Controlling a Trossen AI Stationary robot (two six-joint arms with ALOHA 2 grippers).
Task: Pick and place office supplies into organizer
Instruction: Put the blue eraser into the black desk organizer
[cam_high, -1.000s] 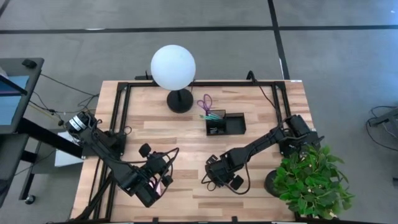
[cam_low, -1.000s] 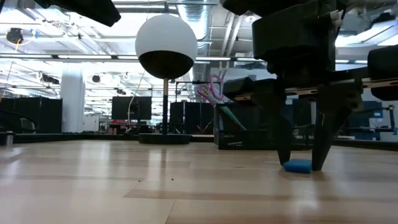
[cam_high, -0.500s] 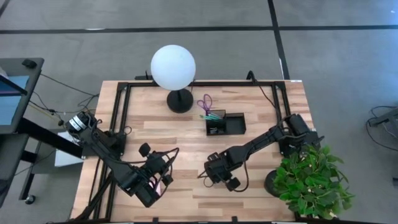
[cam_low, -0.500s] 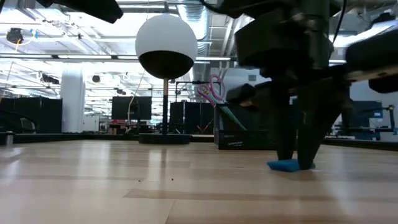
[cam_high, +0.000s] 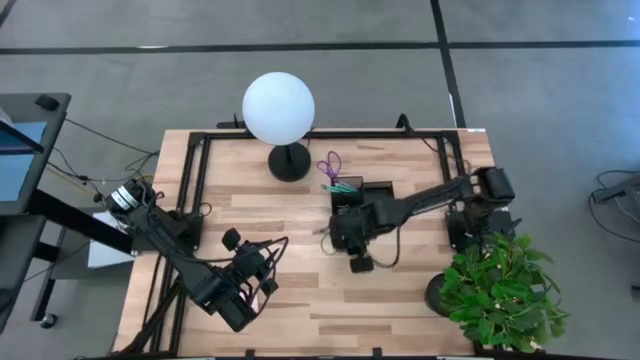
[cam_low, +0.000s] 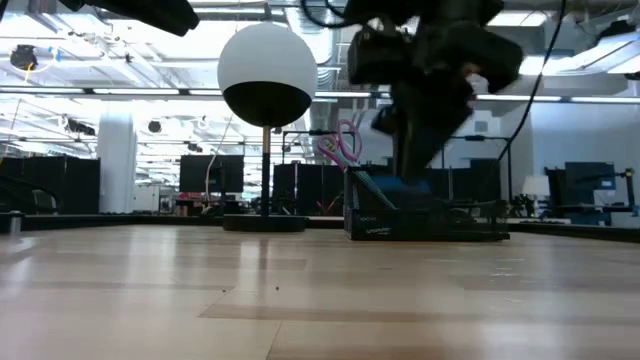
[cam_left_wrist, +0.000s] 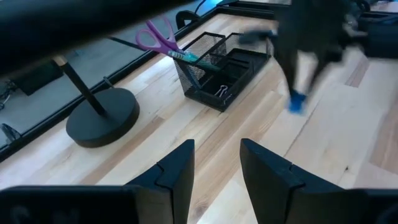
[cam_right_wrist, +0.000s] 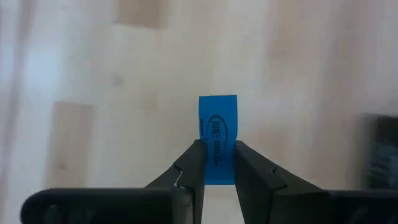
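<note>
A small blue eraser (cam_right_wrist: 217, 134) hangs above the table, just near of the black mesh organizer (cam_high: 363, 198), with my right gripper (cam_high: 341, 232) shut on it. It also shows in the left wrist view as the eraser (cam_left_wrist: 297, 102) under my right gripper (cam_left_wrist: 298, 87). Purple-handled scissors (cam_high: 330, 165) and a teal pen (cam_left_wrist: 186, 56) stand in the organizer's tall left compartment. My left gripper (cam_left_wrist: 217, 168) hovers open over the near left of the table, holding nothing. My right gripper pinches the eraser's two long sides (cam_right_wrist: 217, 167) between its two fingers, near one end. The fingers come steeply from above. The eraser is lifted clear of the table, and most of its printed face shows beyond the fingertips (cam_right_wrist: 194, 155).
A white globe lamp (cam_high: 278, 108) on a round black base (cam_high: 289, 162) stands left of the organizer at the far edge. A green plant (cam_high: 500, 290) fills the near right corner. Bare wood (cam_high: 300, 230) lies between the two arms.
My right gripper has shut on the blue eraser, which lay flat on the table, and lifted it clear. It has carried it toward the far edge, close to the organizer, with its wrist rolling on the way.
</note>
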